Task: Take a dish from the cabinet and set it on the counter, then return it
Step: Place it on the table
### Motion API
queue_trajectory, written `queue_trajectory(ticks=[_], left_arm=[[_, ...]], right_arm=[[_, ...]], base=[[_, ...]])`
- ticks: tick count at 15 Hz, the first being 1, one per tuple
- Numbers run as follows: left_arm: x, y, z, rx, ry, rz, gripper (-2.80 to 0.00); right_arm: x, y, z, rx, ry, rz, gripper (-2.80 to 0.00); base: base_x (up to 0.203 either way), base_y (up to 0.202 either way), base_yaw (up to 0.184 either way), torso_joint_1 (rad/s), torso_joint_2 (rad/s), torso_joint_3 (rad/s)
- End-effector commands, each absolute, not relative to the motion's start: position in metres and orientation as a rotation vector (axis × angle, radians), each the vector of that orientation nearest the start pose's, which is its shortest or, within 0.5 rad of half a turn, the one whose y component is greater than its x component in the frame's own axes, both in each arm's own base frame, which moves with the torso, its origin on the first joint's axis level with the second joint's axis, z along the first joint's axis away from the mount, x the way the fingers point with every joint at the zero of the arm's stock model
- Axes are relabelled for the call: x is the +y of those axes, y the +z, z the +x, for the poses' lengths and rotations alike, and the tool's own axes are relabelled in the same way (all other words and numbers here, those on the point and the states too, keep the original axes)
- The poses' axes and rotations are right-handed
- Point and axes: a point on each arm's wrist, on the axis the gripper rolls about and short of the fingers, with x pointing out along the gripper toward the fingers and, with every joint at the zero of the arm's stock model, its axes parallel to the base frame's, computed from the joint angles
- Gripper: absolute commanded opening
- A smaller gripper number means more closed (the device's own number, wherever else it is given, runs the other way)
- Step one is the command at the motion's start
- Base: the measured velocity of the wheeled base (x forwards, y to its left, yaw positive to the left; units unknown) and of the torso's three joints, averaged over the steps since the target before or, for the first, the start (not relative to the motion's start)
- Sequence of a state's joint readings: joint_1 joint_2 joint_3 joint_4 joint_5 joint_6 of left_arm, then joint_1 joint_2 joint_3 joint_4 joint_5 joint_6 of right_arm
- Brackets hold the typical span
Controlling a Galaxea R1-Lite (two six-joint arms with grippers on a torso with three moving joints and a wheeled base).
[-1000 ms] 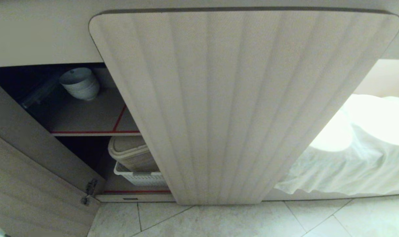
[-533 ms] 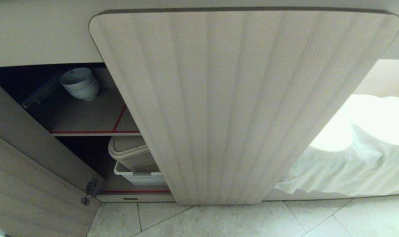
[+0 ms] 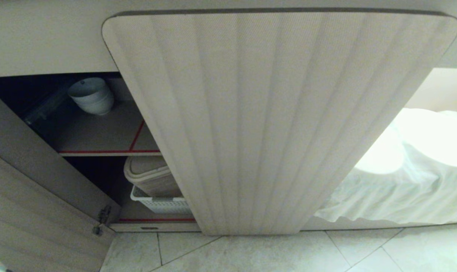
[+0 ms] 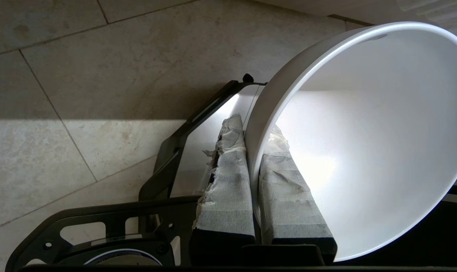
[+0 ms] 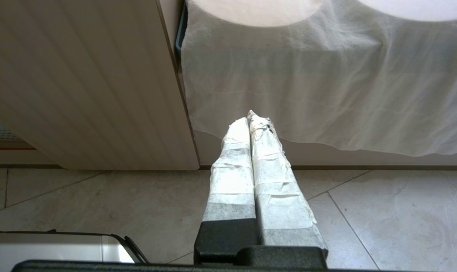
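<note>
the left gripper (image 4: 253, 158) has its two tape-wrapped fingers (image 4: 226, 189) pinched tight on the wall of the bowl (image 4: 368, 143): one finger lies against the outside of the wall, the other sits inside the bowl, with the rim running up between them. the bowl is held tilted on its side above the tiled floor (image 4: 81, 75), its open mouth facing the wrist camera. it is round, deep-sided, glossy and plain white, with a small grey mark just inside the rim on the far edge. neither arm shows in the head view.

the right gripper (image 5: 253, 121) has its taped fingers pressed together with nothing between them, pointing toward the foot of the cabinet (image 5: 81, 83), just beside the edge of its fluted door and a hanging white cloth (image 5: 326, 83).

in the head view the cabinet door (image 3: 273, 121) stands open, and a stack of white bowls (image 3: 91, 96) sits on the upper shelf (image 3: 100, 132) edged with red tape. below it is a beige box (image 3: 151, 177) on a white basket (image 3: 160, 204).
</note>
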State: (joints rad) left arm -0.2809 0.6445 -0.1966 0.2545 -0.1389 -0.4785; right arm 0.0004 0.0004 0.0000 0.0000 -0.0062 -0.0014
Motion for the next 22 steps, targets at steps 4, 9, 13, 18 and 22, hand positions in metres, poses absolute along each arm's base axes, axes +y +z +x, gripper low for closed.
queue_trajectory(ticks=[4, 9, 13, 18, 22], left_arm=[[-0.0115, 0.1063, 0.0264, 0.796, -0.243, -0.396, -2.80], [-0.0115, 0.1062, 0.0265, 0.798, -0.243, -0.396, -2.80], [-0.0115, 0.1062, 0.0265, 0.797, -0.241, -0.395, -2.80], [-0.0117, 0.1070, 0.0267, 0.795, -0.247, -0.394, -2.80], [-0.0119, 0.1094, 0.0273, 0.786, -0.250, -0.393, -2.80]], right_arm=[[-0.0002, 0.0755, -0.0228, 0.000, -0.005, -0.002, -2.80], [-0.0002, 0.0755, -0.0228, 0.000, -0.005, -0.002, -2.80], [-0.0002, 0.0753, -0.0228, 0.001, -0.008, -0.023, -2.80], [-0.0002, 0.0753, -0.0228, 0.002, -0.005, -0.043, -2.80], [-0.0002, 0.0753, -0.0228, 0.002, -0.005, -0.043, -2.80]], base=[[0.000, 0.000, 0.000, 0.000, 0.00, 0.000], [0.000, 0.000, 0.000, 0.000, 0.00, 0.000], [0.000, 0.000, 0.000, 0.000, 0.00, 0.000], [0.000, 0.000, 0.000, 0.079, -0.25, -0.243], [0.000, 0.000, 0.000, 0.174, -0.52, -0.284]])
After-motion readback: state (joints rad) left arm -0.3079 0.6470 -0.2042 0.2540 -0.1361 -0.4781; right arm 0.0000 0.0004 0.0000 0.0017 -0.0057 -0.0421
